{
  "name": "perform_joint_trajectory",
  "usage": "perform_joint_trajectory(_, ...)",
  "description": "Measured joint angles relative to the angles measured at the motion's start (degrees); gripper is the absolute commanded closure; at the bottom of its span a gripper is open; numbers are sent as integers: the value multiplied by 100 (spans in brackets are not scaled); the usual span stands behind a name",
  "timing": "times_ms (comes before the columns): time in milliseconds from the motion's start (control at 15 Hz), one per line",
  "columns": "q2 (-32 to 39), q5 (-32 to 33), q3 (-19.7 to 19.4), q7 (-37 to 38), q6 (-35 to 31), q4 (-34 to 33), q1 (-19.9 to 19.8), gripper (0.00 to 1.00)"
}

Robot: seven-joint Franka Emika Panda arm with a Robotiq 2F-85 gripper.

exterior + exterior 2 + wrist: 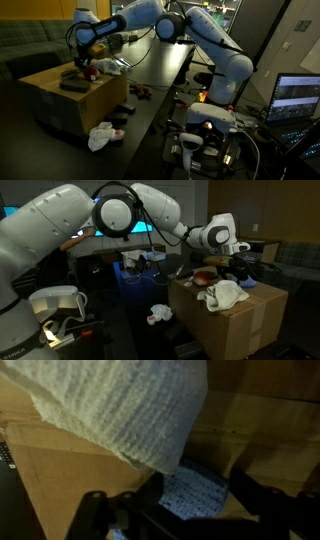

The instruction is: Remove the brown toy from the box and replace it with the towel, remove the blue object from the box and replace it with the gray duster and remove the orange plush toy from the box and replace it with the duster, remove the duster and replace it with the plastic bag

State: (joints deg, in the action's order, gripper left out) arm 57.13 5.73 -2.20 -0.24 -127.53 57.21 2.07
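Observation:
The box (55,108) (245,330) stands closed-topped with things lying on it. My gripper (200,500) (81,62) (238,270) hangs low over its top. In the wrist view its dark fingers (150,502) straddle the blue object (195,492) (73,86), with a strip of cardboard still showing beside the pad, so the jaws are open. The white towel (110,405) (110,65) (225,295) lies right beside the blue object. The orange plush toy (89,72) (205,277) sits next to them. The plastic bag (102,136) (159,314) lies below the box.
A dark table (150,110) runs beside the box, with a small dark red thing (140,92) on it. A laptop (298,98) and cabling stand near the robot's base. A green sofa (25,45) is behind the box.

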Motion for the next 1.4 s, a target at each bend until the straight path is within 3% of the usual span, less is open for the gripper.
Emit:
perform_joint_trajectory(400, -10, 1, -6, -107, 47, -70, -6, 98)
perform_joint_trajectory(1000, -114, 0, 54, -527, 284, -75, -34, 97)
perform_joint_trajectory(1400, -675, -1, 166, -720, 477, 82, -31, 97)
